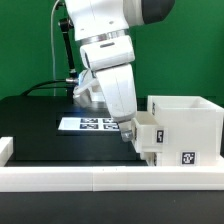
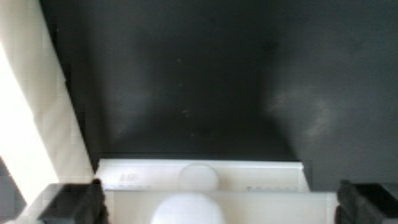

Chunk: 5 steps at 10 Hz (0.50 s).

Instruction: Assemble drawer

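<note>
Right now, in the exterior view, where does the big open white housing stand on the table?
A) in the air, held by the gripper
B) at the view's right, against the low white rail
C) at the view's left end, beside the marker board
B: the housing rests at the exterior view's right, just behind the low white rail.

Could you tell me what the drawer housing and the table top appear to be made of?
The housing looks like white plastic: smooth, matte, uniform walls with crisp edges. The table top looks like a black matte sheet, perhaps cloth or rubber; no glare, so uncertain.
</note>
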### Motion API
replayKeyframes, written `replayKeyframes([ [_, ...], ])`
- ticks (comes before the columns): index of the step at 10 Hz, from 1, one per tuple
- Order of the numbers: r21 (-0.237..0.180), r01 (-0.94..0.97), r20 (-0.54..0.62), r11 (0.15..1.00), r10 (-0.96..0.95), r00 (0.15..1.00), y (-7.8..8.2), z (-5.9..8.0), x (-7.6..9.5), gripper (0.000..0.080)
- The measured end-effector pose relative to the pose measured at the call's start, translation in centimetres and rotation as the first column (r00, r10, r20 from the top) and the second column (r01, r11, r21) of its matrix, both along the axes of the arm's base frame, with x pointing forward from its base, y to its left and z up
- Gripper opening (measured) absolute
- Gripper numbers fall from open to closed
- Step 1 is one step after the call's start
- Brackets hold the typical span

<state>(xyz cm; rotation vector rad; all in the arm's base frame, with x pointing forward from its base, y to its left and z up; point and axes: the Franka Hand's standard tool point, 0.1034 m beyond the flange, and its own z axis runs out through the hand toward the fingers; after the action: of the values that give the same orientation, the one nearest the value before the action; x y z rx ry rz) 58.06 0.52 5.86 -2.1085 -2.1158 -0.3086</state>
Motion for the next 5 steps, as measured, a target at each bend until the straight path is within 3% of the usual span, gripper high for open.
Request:
replayKeyframes([
  [5, -0.011, -0.011, -0.006, 1.0, 0.011, 1.0, 2.3, 0.1, 0.0, 0.0648],
])
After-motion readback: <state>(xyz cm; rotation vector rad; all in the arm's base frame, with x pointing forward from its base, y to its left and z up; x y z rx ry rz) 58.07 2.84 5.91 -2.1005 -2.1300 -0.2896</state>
